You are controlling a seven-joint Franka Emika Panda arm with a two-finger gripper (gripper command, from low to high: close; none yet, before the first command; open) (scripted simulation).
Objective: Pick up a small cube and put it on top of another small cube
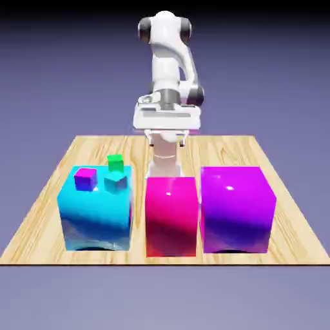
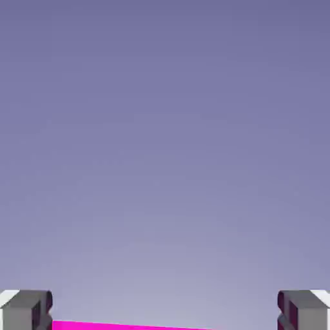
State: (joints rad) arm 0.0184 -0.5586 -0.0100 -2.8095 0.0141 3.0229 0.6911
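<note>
A small purple cube (image 1: 85, 178) and a small teal cube (image 1: 116, 183) sit apart, to the exterior view's left of the gripper (image 2: 165, 310). A small green cube (image 1: 115, 162) stands just behind them.

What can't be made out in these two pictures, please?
- Yellow cube: in neither view.
- Table behind magenta block: exterior view, hidden by it.
- Same block, hand view: cut off by bottom edge.
- Tool fingertips: exterior view, too small.

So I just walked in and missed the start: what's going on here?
Nothing is being handled yet. The white arm sits behind three big glossy blocks, its gripper open and empty. A small purple cube and a small teal cube rest on the cyan block; a small green cube shows just behind.
</note>
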